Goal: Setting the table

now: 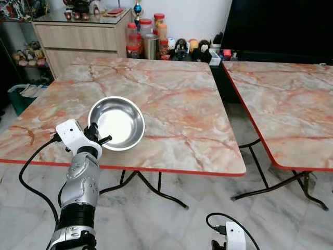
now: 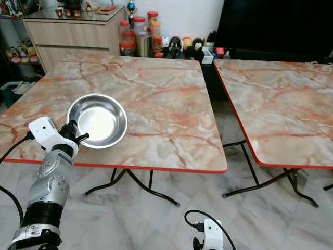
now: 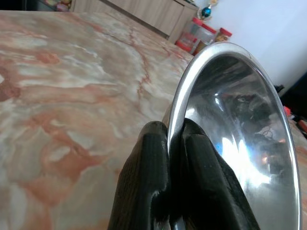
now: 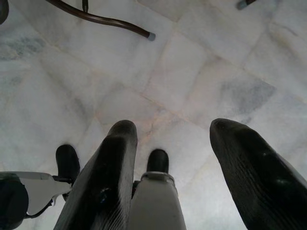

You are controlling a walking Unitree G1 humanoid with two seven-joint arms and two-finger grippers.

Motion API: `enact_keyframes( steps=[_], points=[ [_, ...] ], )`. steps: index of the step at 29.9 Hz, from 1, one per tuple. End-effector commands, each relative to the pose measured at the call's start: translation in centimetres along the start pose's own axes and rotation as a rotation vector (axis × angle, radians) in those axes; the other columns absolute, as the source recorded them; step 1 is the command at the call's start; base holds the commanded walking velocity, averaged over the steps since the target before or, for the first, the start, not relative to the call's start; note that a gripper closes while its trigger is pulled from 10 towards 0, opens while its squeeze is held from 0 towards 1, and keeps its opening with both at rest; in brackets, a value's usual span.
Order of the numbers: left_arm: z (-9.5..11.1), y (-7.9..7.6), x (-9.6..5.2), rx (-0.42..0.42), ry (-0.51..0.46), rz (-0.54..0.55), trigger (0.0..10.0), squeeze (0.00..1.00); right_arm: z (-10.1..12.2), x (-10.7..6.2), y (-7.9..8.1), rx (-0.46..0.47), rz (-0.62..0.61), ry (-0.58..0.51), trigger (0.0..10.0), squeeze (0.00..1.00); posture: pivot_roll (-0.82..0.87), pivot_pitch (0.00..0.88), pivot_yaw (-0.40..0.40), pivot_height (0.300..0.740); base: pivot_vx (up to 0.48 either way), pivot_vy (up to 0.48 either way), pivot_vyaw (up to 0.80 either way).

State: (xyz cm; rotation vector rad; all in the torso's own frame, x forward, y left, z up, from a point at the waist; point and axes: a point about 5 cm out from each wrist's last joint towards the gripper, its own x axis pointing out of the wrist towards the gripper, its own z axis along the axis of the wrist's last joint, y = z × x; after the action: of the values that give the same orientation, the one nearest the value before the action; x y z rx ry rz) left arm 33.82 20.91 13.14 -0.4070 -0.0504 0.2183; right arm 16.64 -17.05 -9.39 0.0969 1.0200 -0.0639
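Steel bowl [image 1: 116, 123] seen left of centre in left eye view, held above marble-patterned counter [image 1: 171, 99] near its red front edge; bowl tilted, far rim raised; left end effector [image 3: 169, 143] clenched on bowl rim, one black finger [image 3: 146, 177] outside, other inside; silver left arm rises from lower left of frame; right end effector [image 4: 172, 143] hung low at bottom of frame over pale marble floor [image 4: 192, 72], fingers spread apart, nothing grasped; second counter [image 1: 286, 104] at right; jars [image 1: 147, 36] and wooden cabinet [image 1: 83, 36] at upper left.
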Motion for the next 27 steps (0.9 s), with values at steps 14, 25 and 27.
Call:
enact_keyframes(
  steps=[14, 25, 27],
  points=[
    [0.7, -0.5, 0.1, -0.001, -0.022, -0.028, 10.0, 0.00, 0.5, 0.1, -0.1, -0.012, 0.003, -0.012, 10.0, 0.00, 0.07, 0.000, -0.045, 0.740, 0.238, 0.000, 0.00],
    [1.1, 0.6, -0.1, -0.176, 0.010, 0.031, 10.0, 0.00, 0.5, 0.1, -0.1, -0.013, 0.004, -0.011, 10.0, 0.00, 0.07, 0.000, -0.045, 0.740, 0.000, 0.000, 0.00],
    [1.4, 1.3, -0.2, -0.227, 0.038, 0.068, 10.0, 0.00, 0.5, 0.1, -0.1, -0.007, 0.000, -0.011, 10.0, 0.00, 0.07, 0.000, -0.043, 0.740, 0.000, 0.000, 0.00]
  ],
)
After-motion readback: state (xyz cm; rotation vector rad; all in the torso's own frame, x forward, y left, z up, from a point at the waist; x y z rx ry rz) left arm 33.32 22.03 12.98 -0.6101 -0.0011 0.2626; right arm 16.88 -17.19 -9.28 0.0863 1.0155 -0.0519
